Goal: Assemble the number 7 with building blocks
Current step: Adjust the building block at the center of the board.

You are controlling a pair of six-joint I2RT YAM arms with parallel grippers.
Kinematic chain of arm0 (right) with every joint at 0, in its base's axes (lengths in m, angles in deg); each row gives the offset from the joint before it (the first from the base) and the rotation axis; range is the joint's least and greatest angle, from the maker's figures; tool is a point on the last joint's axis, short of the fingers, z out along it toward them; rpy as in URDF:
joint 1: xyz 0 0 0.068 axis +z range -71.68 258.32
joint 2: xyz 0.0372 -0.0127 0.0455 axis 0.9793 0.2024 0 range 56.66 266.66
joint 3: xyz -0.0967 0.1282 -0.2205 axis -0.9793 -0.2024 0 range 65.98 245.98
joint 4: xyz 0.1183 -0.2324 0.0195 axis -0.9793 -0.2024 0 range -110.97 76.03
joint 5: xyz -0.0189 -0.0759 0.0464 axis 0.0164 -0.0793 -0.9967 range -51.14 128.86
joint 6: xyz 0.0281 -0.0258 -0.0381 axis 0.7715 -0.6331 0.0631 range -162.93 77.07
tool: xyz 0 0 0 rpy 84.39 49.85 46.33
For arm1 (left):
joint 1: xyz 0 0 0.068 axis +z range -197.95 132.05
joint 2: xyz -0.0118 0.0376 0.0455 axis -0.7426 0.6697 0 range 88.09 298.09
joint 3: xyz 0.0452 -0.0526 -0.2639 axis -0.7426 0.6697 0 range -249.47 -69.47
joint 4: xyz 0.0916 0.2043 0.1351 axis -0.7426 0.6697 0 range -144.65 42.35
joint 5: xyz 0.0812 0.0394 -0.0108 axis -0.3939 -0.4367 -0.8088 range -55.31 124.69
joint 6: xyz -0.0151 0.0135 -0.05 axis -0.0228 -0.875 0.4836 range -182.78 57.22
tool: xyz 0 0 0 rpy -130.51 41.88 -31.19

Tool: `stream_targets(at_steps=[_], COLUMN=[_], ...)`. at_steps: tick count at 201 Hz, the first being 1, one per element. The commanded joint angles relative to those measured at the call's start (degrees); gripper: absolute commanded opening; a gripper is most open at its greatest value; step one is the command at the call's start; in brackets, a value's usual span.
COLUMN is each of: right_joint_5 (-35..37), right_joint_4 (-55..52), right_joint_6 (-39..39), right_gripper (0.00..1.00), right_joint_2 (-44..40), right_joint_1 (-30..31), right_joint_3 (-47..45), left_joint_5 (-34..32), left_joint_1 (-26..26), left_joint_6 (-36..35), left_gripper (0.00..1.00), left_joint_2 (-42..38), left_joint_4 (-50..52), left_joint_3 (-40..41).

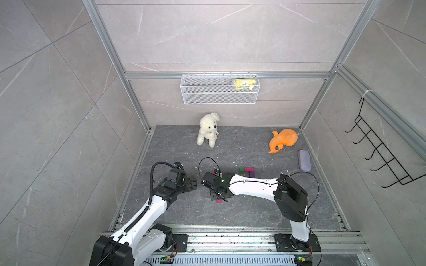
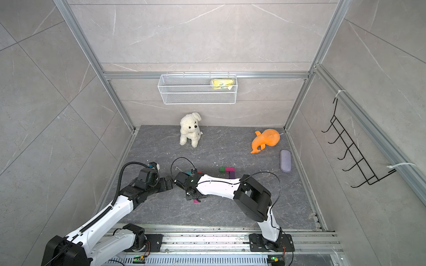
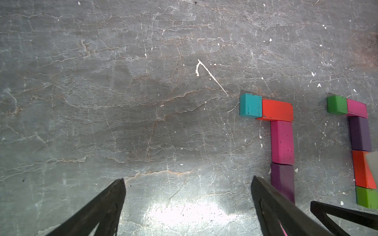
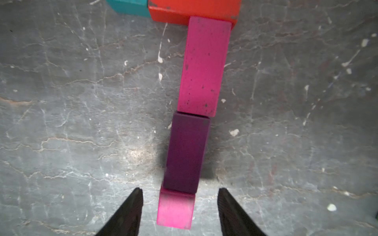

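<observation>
In the right wrist view a number 7 lies flat: a teal block (image 4: 128, 7) and a red block (image 4: 194, 10) form the bar. A long magenta block (image 4: 204, 65), a purple block (image 4: 187, 155) and a small magenta block (image 4: 176, 210) form the stem. My right gripper (image 4: 180, 194) is open astride the small magenta block, with a gap on each side. The left wrist view shows the same figure's red block (image 3: 278, 111), and beside it a second figure starting with a green block (image 3: 337, 104). My left gripper (image 3: 188, 181) is wide open over bare floor, left of the blocks.
A white plush dog (image 1: 208, 130) sits at the back and an orange toy (image 1: 283, 139) at the back right. A grey-lilac case (image 1: 304, 160) lies by the right wall. A wire basket (image 1: 220, 88) hangs on the back wall, and a black hook rack (image 1: 380, 156) on the right wall.
</observation>
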Motion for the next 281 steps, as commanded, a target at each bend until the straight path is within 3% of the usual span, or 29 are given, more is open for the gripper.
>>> stream_targets(at_steps=[1,281], right_joint_5=[0.4,0.3], right_joint_4=[-1.6,-3.0], right_joint_6=[1.3,1.6], right_gripper=[0.6,0.48], right_joint_2=[0.8,4.0], right_joint_1=[0.5,0.9], right_joint_3=[-0.2,0.5], left_joint_5=[1.4,1.7], left_joint_1=[0.5,0.5], left_joint_6=[0.6,0.7], left_gripper=[1.0,1.0], left_joint_2=[-1.2,-1.1], left_joint_4=[0.4,-0.4], left_joint_3=[0.2,0.9])
